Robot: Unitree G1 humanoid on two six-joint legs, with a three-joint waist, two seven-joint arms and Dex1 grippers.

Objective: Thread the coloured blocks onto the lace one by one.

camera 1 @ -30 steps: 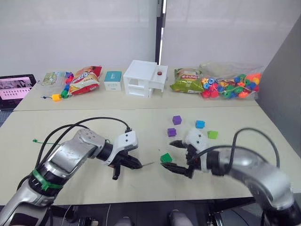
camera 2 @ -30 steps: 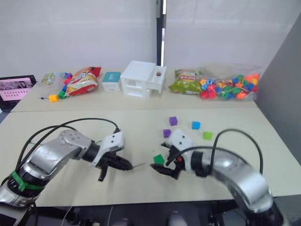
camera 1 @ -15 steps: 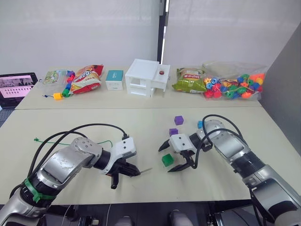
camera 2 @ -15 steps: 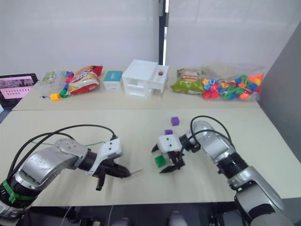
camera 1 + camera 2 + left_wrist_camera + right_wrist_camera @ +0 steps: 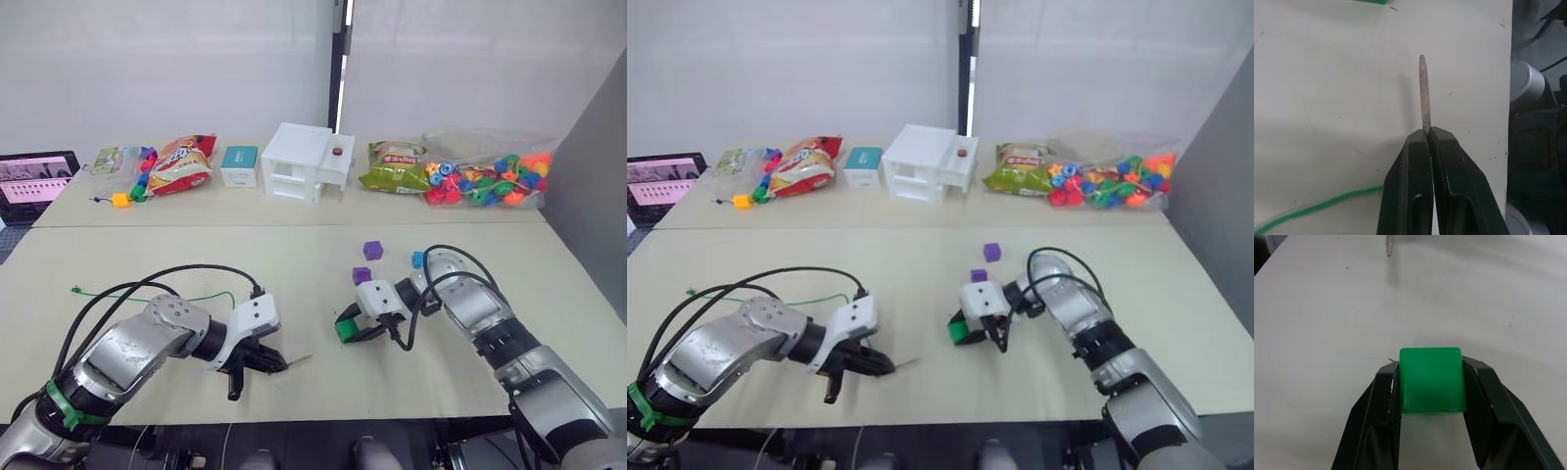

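Note:
My right gripper (image 5: 343, 328) is shut on a dark green block (image 5: 1431, 379) that sits low over the table, squeezed between both fingers. To its left, my left gripper (image 5: 282, 364) is shut on the lace, whose stiff greyish tip (image 5: 1423, 93) sticks out past the fingertips toward the block. The lace's green cord (image 5: 196, 296) trails back across the table to the left. Two purple blocks (image 5: 372, 251) (image 5: 361, 275) and a blue block (image 5: 417, 258) lie just behind my right gripper.
Along the far table stand a white box (image 5: 304, 162), a teal carton (image 5: 236, 166), snack bags (image 5: 178, 164) (image 5: 392, 166), a clear bag of beads (image 5: 485, 179) and a bead string with a yellow cube (image 5: 120, 200). A screen (image 5: 34, 181) sits far left.
My right gripper, open around the dark green block a few seconds ago, has closed onto it. The left gripper still pinches the lace tip.

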